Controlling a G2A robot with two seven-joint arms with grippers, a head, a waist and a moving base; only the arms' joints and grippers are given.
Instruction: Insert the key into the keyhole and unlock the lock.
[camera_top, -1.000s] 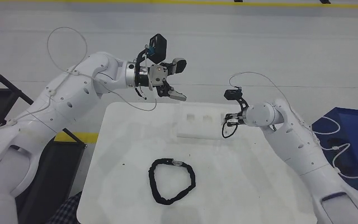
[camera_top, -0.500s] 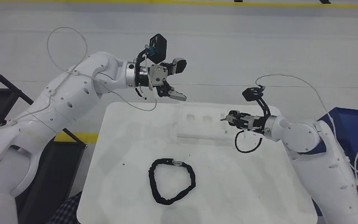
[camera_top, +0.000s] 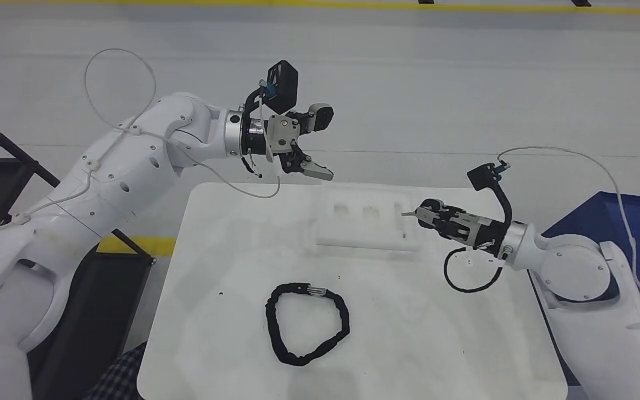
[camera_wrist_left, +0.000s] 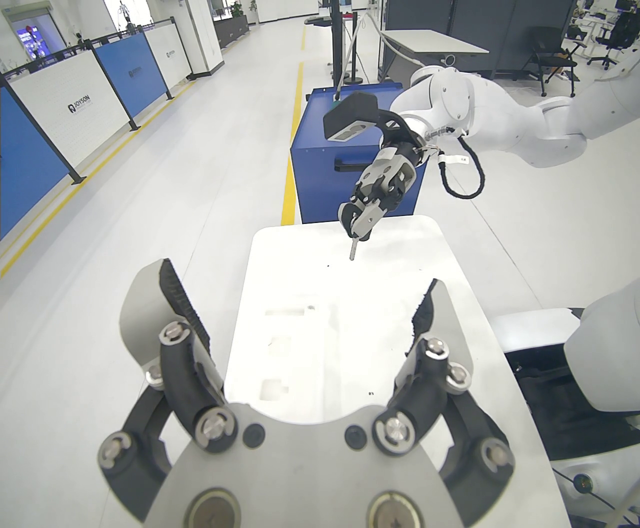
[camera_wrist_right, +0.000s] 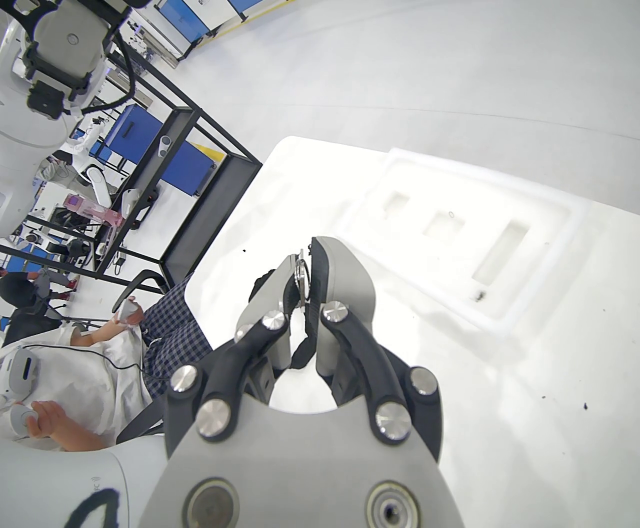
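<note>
A black chain lock (camera_top: 306, 322) lies in a loop on the white table (camera_top: 240, 300), toward its front. My right gripper (camera_top: 424, 213) is shut on the key (camera_top: 408, 212), held above the table's right part, right of the foam tray. The left wrist view shows that gripper (camera_wrist_left: 356, 227) with the key's blade (camera_wrist_left: 353, 249) pointing down. In the right wrist view the key's ring (camera_wrist_right: 301, 272) sits between the shut fingers (camera_wrist_right: 340, 280). My left gripper (camera_top: 312, 145) hangs open and empty high by the middle of the table's back edge, its fingers (camera_wrist_left: 182, 310) spread wide.
A white foam tray (camera_top: 362, 225) with rectangular recesses lies at the back middle of the table. A blue cabinet (camera_wrist_left: 345, 150) stands beyond the table's right end. A black frame (camera_wrist_right: 190, 165) stands off the table's left side.
My right gripper with the key has swung rightward and slightly toward the front, away from the foam tray. The left arm and the chain lock have not moved.
</note>
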